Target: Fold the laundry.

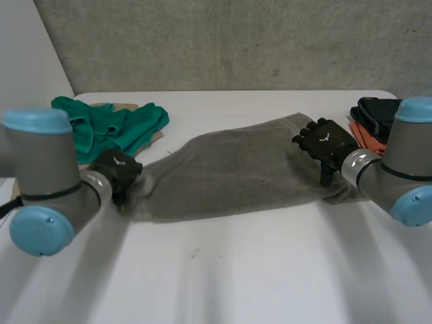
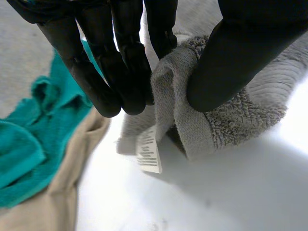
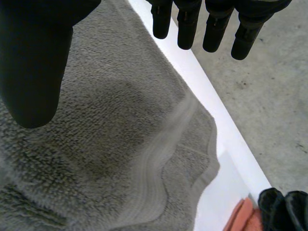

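Note:
A grey towel (image 1: 236, 169) lies stretched in a long band across the middle of the white table (image 1: 223, 270). My left hand (image 1: 116, 172) is at the towel's left end. In the left wrist view its fingers (image 2: 96, 62) and thumb pinch a bunched corner of the towel (image 2: 192, 115), and a white label (image 2: 148, 154) hangs just below the grip. My right hand (image 1: 327, 142) hovers over the towel's right end with its fingers (image 3: 187, 24) straight and apart from the thumb. They hold nothing above the towel's striped hem (image 3: 163, 149).
A green cloth (image 1: 101, 125) lies crumpled on a beige cloth (image 2: 57, 192) at the back left, close to my left hand. At the back right sit a black garment (image 1: 374, 115) and an orange one (image 1: 364, 135). The table's far edge (image 3: 216, 110) runs just past the towel.

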Controlling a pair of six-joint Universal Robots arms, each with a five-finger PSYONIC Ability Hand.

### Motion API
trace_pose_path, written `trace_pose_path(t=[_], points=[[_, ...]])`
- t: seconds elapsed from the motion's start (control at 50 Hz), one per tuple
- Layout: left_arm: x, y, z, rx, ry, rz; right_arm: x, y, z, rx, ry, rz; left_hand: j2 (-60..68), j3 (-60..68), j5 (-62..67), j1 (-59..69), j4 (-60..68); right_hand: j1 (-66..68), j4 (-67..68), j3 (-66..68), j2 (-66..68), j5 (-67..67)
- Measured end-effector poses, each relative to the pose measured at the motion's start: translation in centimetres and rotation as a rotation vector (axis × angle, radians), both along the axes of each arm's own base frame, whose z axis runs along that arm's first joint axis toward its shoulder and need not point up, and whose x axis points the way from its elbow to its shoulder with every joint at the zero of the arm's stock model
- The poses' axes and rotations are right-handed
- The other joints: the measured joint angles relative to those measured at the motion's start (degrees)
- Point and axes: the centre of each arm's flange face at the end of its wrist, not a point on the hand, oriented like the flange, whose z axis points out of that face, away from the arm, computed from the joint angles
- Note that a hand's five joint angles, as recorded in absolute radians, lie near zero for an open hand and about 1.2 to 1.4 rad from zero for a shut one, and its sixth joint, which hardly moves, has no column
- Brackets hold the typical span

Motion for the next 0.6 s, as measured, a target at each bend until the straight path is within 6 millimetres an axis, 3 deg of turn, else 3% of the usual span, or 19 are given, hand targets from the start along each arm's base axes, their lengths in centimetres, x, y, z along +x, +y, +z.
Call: trace_pose_path(t=[0.12,0.26,0.32,0.6], points=[[0.4,0.1,5.7,-0.087,0.135,0.067,-0.6,-0.3,1.4,-0.013,-0.029,-0.030,0.02,0.00,0.00,0.00,0.00,0.00,0.00,0.00,0.00,0.00],[0.4,2.4,13.4,-0.192,0.348,0.085,-1.4,0.2,2.4,0.030,-0.058,-0.053,0.02,0.00,0.00,0.00,0.00,0.00,0.52,0.55,0.42,0.56],[0.3,3.2,15.7,-0.218,0.418,0.072,-1.8,0.5,2.2,0.074,-0.056,-0.060,0.08,0.00,0.00,0.00,0.00,1.08,1.98,2.07,2.04,1.97],[-1.2,5.2,22.3,-0.294,0.572,0.009,-1.6,2.5,-1.6,0.289,-0.128,-0.112,0.19,0.16,0.00,0.00,0.19,7.42,7.17,7.23,6.15,7.35]])
